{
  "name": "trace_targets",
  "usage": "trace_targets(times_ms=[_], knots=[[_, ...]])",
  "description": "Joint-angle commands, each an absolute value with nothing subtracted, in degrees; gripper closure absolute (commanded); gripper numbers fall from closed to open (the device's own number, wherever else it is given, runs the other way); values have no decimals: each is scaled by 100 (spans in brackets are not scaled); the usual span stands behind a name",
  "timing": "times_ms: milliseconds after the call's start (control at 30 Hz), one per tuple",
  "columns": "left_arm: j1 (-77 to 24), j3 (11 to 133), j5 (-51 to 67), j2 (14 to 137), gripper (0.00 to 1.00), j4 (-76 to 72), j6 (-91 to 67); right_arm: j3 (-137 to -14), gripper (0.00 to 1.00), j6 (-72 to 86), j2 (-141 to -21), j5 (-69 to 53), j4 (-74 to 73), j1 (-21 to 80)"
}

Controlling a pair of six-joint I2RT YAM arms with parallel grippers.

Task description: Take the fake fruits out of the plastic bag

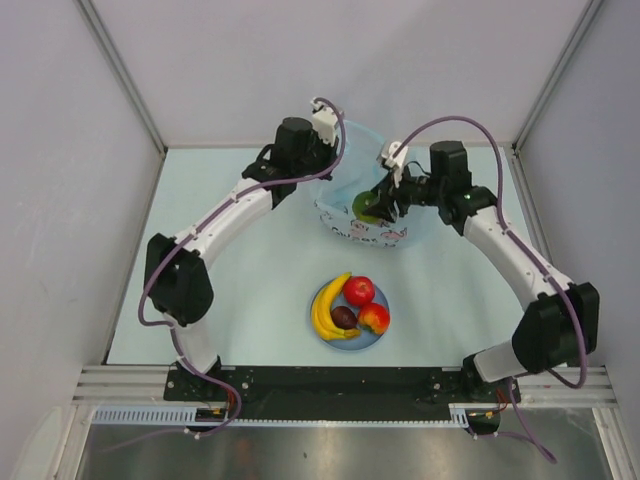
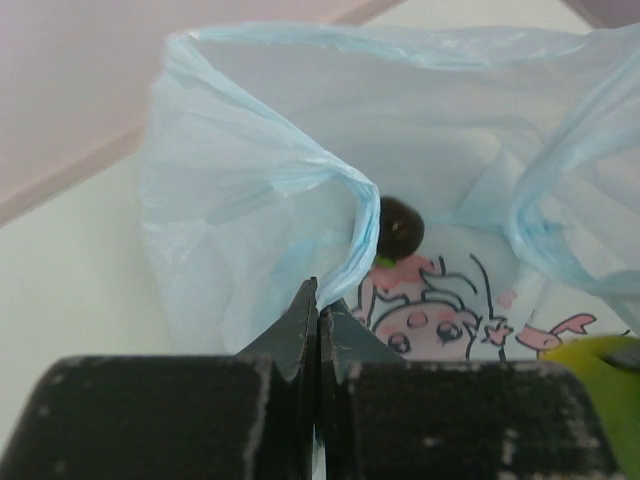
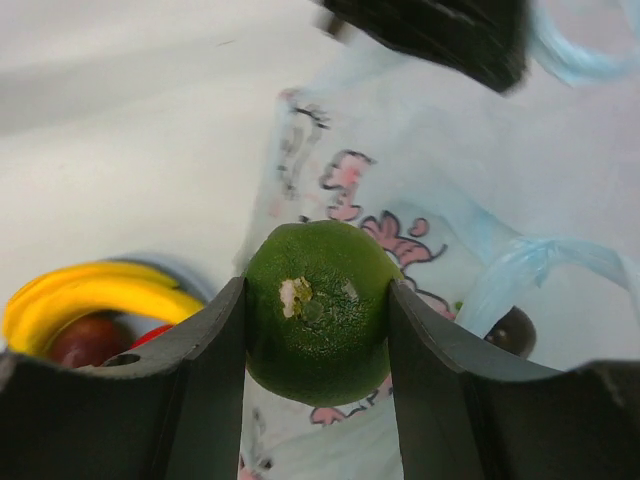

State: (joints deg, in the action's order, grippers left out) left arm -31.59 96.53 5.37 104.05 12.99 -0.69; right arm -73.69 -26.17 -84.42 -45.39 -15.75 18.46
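The light-blue plastic bag (image 1: 365, 215) with the cartoon girl lies at the back middle of the table. My left gripper (image 1: 322, 165) is shut on the bag's rim (image 2: 345, 215) and holds it up. My right gripper (image 1: 378, 207) is shut on a green round fruit (image 3: 318, 310), held over the bag's mouth. A dark round fruit (image 2: 399, 227) sits inside the bag, also in the right wrist view (image 3: 512, 331). On the blue plate (image 1: 327, 336) lie two yellow bananas (image 1: 325, 310), a red fruit (image 1: 359, 291), an orange-red one (image 1: 375, 318) and a dark one (image 1: 344, 317).
The plate stands in front of the bag, near the table's middle front. Grey walls enclose the table on three sides. The black base rail (image 1: 340, 385) runs along the near edge.
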Motion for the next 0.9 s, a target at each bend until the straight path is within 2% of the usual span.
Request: trace_targets(times_ms=[0,133,400,700,867], knots=[[-2988,9343,834,9993,100,1178,-369,-7418,78,-4076,-7604,-4308,-3083,2607],[-2962,9299,888,9801,100,1240,-465,-7339,79,-4412,-6937,-3271,-3725,3584],[-2997,8684,1090,9185,100,958,-325,-6496,78,-5099,-6135,-3218,-5246,5017],[-3155,8061,1248,8816,100,994,-299,-4950,80,-5027,-5775,-2858,-4097,5484],[-3304,7858,1204,8736,100,1080,-229,-4641,81,-4809,-5608,-2409,-3385,5941]])
